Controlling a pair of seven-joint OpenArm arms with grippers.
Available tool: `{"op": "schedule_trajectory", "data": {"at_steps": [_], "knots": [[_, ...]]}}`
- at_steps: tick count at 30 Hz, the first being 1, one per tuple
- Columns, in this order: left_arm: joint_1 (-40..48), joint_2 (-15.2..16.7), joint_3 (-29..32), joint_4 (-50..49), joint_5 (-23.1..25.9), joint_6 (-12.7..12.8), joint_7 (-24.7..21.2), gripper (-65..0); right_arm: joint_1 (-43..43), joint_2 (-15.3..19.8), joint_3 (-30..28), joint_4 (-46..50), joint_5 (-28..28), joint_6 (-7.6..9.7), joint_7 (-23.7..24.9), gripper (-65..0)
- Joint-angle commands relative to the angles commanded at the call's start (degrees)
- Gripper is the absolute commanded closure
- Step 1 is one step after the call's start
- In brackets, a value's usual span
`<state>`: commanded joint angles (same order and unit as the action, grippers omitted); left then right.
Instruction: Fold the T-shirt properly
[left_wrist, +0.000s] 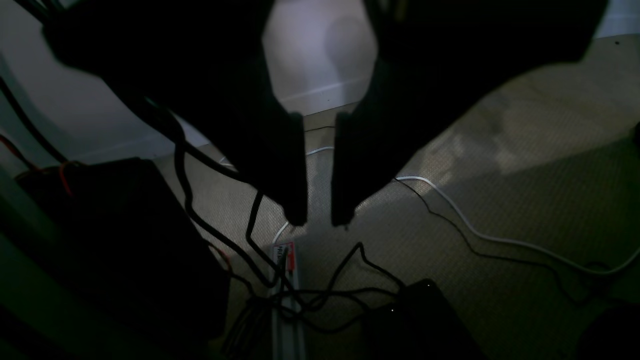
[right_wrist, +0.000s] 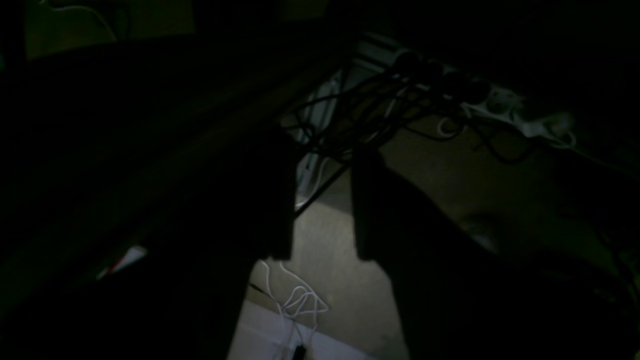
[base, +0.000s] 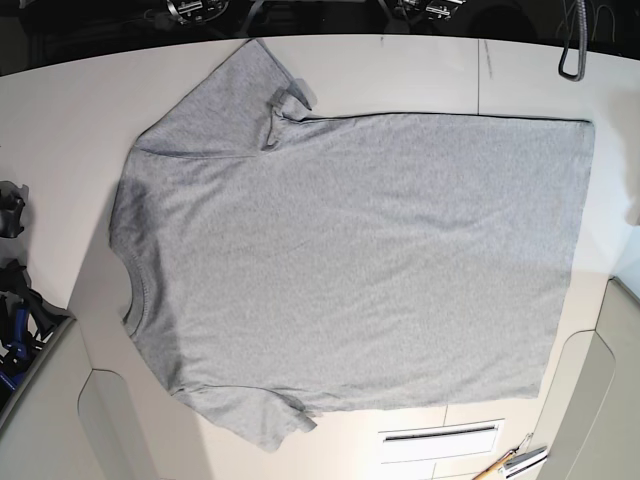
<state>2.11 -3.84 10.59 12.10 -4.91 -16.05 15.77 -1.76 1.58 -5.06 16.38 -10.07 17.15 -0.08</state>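
The right black claw (right_wrist: 324, 145) stands parted and empty. The light heather-grey cotton T-shirt (base: 360, 250) lies spread on the white counter (base: 60, 130), ribbed collar (base: 140, 290) at left. It should handle light, soft and floppy, likely to ruck if pushed. The rumpled sleeve (base: 215, 110) probably wants a pinch at its cuff; the straight hem (base: 570, 260) at right, its corners. The left black claw (left_wrist: 320, 215) is slightly open, holding nothing.
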Motion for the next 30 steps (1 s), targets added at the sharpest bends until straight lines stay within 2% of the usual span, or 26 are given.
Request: {"op": "schedule_trajectory", "data": {"at_steps": [1,2,4,5,16,20,23,27,30], "knots": [[-0.02,0.00,0.00,0.00,0.00,0.00,0.42,-12.6,0.02,0.15,0.00,0.02,0.00,0.87,0.00,-19.3],[-0.02,0.00,0.00,0.00,0.00,0.00,1.14,-12.6,0.02,0.37,0.00,0.02,0.00,2.69,0.00,-19.3],[-0.02,-0.02,0.00,0.00,0.00,0.00,2.12,-12.6,0.02,0.79,0.00,0.02,-0.02,5.07,0.00,-19.3],[-0.02,-0.02,0.00,0.00,0.02,0.00,2.12,-12.6,0.02,0.92,0.00,0.02,0.00,5.20,0.00,-19.3],[-0.02,-0.02,0.00,0.00,0.00,0.02,2.10,-12.6,0.00,1.77,0.00,0.02,-0.02,5.14,0.00,-19.3],[0.02,-0.04,0.00,0.00,0.00,0.00,2.12,-12.6,0.00,1.77,0.00,0.02,-0.02,3.43,0.00,-19.3],[0.22,-0.22,0.00,0.00,-0.13,0.00,2.54,-12.6,-0.02,1.77,0.00,0.02,-0.02,3.43,0.00,-19.3],[1.05,-1.46,0.00,0.83,-0.24,0.04,2.67,-12.6,-0.02,1.77,0.00,0.02,-0.20,3.48,0.00,-19.3],[3.39,-2.89,0.00,4.85,-0.22,0.04,2.58,-12.6,-0.02,1.77,0.00,0.02,-2.80,3.74,0.00,-19.3]]}}
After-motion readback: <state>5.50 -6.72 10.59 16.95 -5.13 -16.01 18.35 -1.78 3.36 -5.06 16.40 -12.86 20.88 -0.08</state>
